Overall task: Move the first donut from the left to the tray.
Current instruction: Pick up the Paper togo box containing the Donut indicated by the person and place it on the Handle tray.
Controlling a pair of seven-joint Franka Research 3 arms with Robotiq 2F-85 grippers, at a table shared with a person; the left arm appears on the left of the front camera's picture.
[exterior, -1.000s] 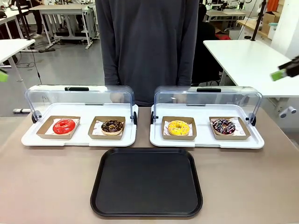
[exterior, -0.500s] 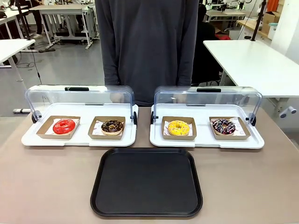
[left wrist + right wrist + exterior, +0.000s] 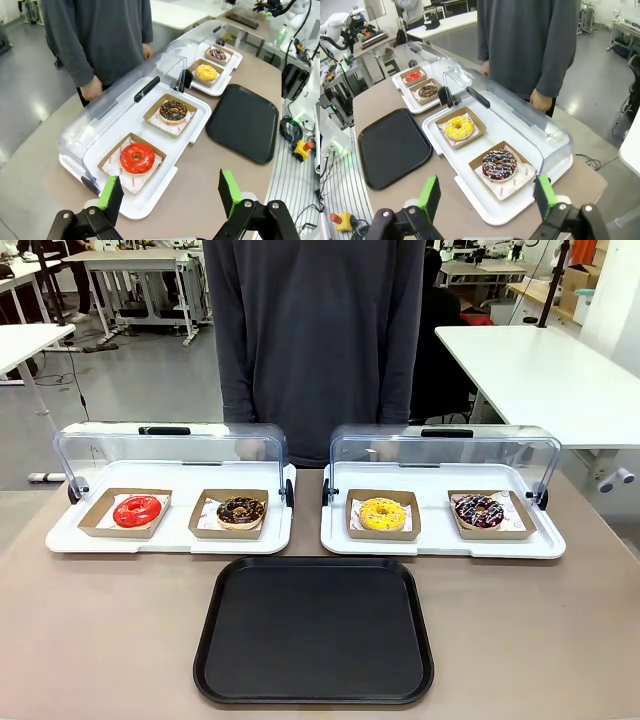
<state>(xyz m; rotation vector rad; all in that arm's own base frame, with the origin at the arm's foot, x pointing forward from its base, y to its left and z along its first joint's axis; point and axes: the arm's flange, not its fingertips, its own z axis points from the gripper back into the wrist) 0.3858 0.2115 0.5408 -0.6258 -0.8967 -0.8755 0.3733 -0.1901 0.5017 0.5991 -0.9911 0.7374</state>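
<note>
On the tabletop, left end: red donut in a cardboard tray on a white tray, clear lid open behind | black tray at centre, nearer the robot, apart from the donut | left tool fingers apart, gripping nothing, above tabletop near red donut | right tool fingers apart | person at far side

I note the left lidded tray and right lidded tray side by side on the surface, two donuts in each. The first donut from the left sits leftmost. The tray lies centred before them; a person stands behind.
</note>
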